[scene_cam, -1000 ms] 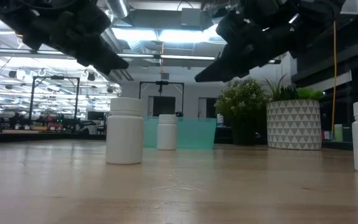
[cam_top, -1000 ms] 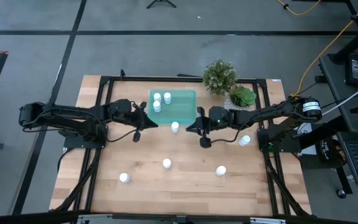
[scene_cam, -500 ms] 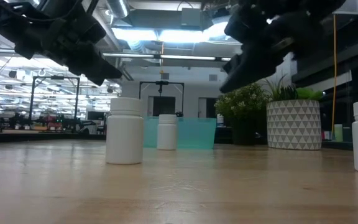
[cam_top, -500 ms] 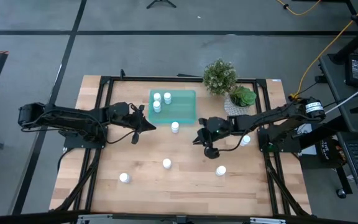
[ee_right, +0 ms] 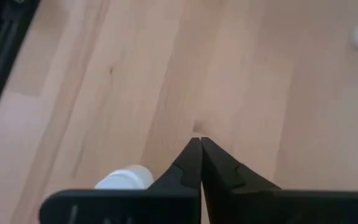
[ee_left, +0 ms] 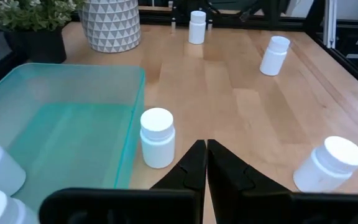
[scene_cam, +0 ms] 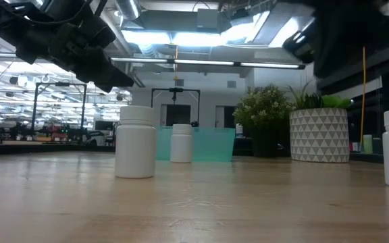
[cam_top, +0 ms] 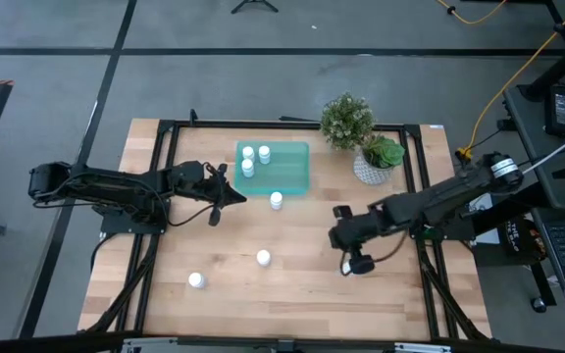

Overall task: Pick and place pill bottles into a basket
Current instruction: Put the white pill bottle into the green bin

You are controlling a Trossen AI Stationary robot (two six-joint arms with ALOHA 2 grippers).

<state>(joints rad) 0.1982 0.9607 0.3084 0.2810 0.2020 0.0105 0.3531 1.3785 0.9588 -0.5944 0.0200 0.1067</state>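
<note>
The teal basket (cam_top: 281, 169) holds three pill bottles (cam_top: 248, 155) in its left part. One bottle (cam_top: 277, 200) stands on the table just off the basket's near edge, also in the left wrist view (ee_left: 157, 137). Two more (cam_top: 263, 258) (cam_top: 196, 280) stand toward the near edge. My left gripper (cam_top: 239, 200) is shut and hovers left of the bottle by the basket (ee_left: 205, 144). My right gripper (cam_top: 334, 237) is shut, points slantwise down over bare wood (ee_right: 199, 142), and a bottle (ee_right: 124, 179) shows beside its fingers' base.
A white patterned plant pot (cam_top: 373, 165) and a dark-potted bush (cam_top: 346, 121) stand at the far right beside the basket. The black frame rails (cam_top: 420, 196) run along the table's sides. Wood with two bottles on it lies between the two arms.
My right gripper has swung away from the basket toward the table's near right and tipped more steeply downward. It now covers the bottles that stood at the right.
</note>
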